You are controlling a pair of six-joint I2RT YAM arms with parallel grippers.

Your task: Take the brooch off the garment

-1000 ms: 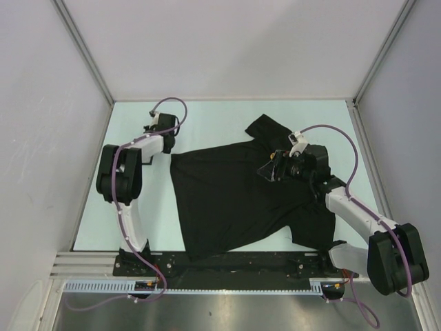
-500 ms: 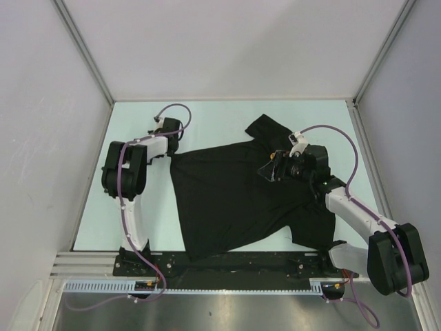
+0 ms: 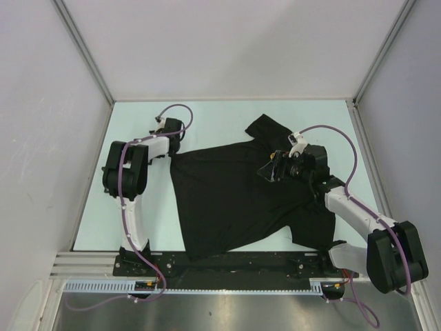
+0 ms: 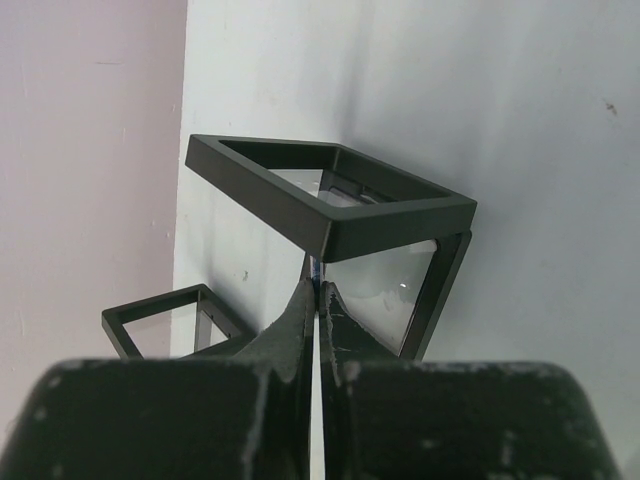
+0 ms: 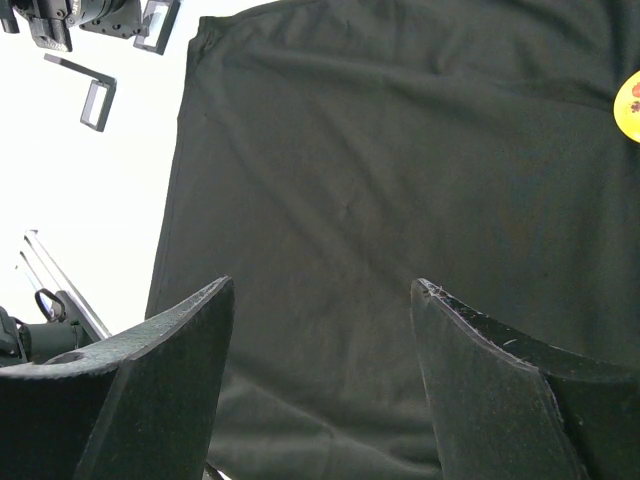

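The left gripper [image 4: 318, 296] has its fingers pressed together with nothing visibly between them, the tips just before the larger black frame [image 4: 330, 205]. The right gripper [image 5: 320, 290] has its fingers spread wide, holding nothing, and hovers over the garment [image 5: 400, 200].

The right wrist view shows the yellow brooch [image 5: 630, 105], on the cloth at the right edge and cut off by the frame. Only the left wrist view shows the smaller black frame [image 4: 165, 315] close up, at lower left.

The overhead view shows the whole garment [image 3: 234, 200] spread across the middle of the table [image 3: 138, 207]. Counted: one garment, one brooch, two frames, two grippers.
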